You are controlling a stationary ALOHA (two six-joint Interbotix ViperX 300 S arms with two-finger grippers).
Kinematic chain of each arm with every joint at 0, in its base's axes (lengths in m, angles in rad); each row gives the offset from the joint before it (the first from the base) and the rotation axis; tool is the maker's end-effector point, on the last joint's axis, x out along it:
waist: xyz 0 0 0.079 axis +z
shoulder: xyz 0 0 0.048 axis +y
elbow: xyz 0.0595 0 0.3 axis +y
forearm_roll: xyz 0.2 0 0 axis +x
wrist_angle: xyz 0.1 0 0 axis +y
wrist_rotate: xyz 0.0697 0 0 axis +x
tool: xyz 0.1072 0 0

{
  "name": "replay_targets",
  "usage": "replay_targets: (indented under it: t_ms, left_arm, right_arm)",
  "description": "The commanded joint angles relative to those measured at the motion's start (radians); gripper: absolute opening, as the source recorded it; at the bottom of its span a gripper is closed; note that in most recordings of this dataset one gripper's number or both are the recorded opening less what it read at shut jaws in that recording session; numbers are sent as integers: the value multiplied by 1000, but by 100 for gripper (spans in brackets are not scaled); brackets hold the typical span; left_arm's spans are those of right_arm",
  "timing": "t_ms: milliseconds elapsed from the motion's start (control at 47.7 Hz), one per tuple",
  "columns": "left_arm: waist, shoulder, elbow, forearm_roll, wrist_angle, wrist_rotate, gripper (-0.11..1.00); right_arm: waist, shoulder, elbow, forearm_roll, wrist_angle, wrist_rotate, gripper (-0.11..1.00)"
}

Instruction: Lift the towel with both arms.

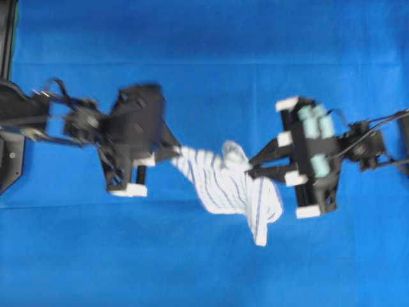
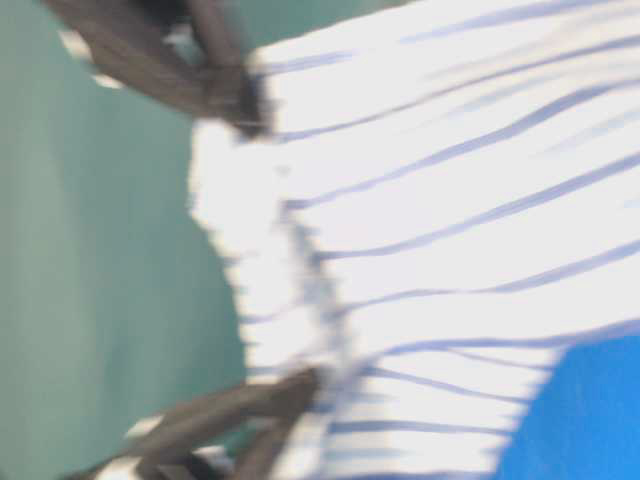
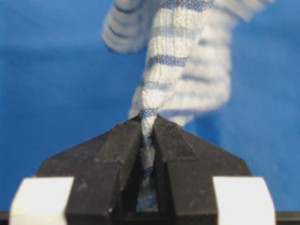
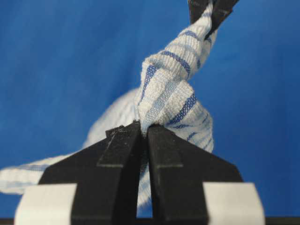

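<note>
The white towel (image 1: pixel 227 182) with thin blue stripes hangs stretched between my two grippers over the blue table cloth. My left gripper (image 1: pixel 177 151) is shut on its left corner; in the left wrist view the fabric (image 3: pixel 171 61) is pinched between the black fingers (image 3: pixel 125 145) and runs up and away. My right gripper (image 1: pixel 250 164) is shut on a bunched fold at the towel's right side; the right wrist view shows that fold (image 4: pixel 171 101) bulging just above the closed gripper (image 4: pixel 144 127). From table level the towel (image 2: pixel 450 220) fills most of the picture, blurred.
The blue table cloth (image 1: pixel 204 57) covers the whole table. A black stand (image 1: pixel 7 38) sits at the far left edge. A loose lower flap of towel (image 1: pixel 262 227) droops toward the front. The opposite arm's fingertips (image 4: pixel 211 9) show at the top of the right wrist view.
</note>
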Motion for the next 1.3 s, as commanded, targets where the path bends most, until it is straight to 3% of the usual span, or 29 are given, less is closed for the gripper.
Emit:
replay_targets:
  t_ms: [0,440,1070,1279]
  left_arm:
    - [31,-81,-38,3,14,0,3]
    - [71,-183,-153,3,133,0,3]
    - [71,-175,-161,5,126,5,3]
    - [57,-164,-160,3,115,80,4]
  right_arm:
    - [-21,-55,-44,-15,18,0,5]
    - [-46,-123,-192,-44,138,0,5]
    - [-60,-92,-199,-44,166,-2,5]
    - [-89,-81,-198,-44,169,0,6]
